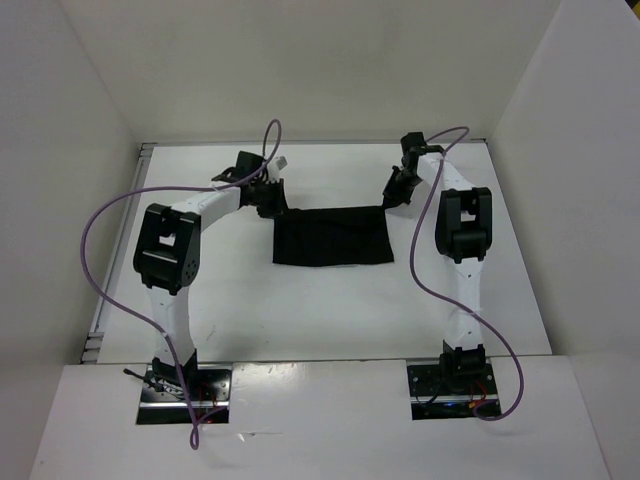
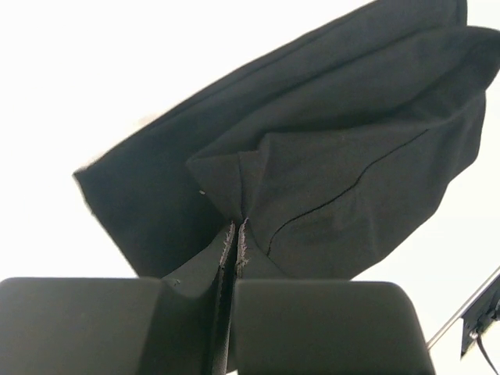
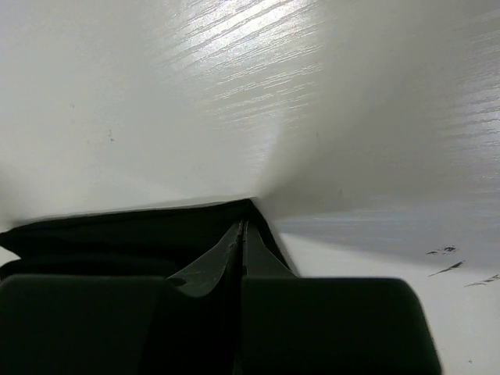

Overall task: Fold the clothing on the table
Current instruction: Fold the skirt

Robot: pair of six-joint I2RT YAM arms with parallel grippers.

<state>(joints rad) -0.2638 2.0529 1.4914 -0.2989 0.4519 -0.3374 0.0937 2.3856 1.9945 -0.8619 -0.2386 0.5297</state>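
Left hand point(image 2: 237, 226) is pressed shut on a tuck of the clothing point(image 1: 333, 238). The wrist view shows black cloth drawn up in a small peak into the seam between the two fingers. In the overhead view this hand sits at the garment's far left corner.

The clothing lies between the two arms, on the far half of the bench point(image 1: 300, 320). It is a dark, nearly rectangular panel, wider than it is deep. Its far edge runs from one hand to the other, and the rest lies flat on the white surface.

Right hand point(image 3: 242, 226) is likewise closed, pinching the far right corner. Its wrist view shows only a thin black edge of cloth leading off to the left from the fingertips, with bare bench beyond.

The step in hand appears to be a two-handed fold, with both far corners gripped and the edge held between them. The next move probably calls for opening both hands and letting go of the corners.

The fabric is plain, matte black and soft. From the left wrist it shows more than one layer, loose rounded folds and a thin curved line of stitching point(image 2: 351, 187), which suggests it is already doubled once. No print or mark is visible.
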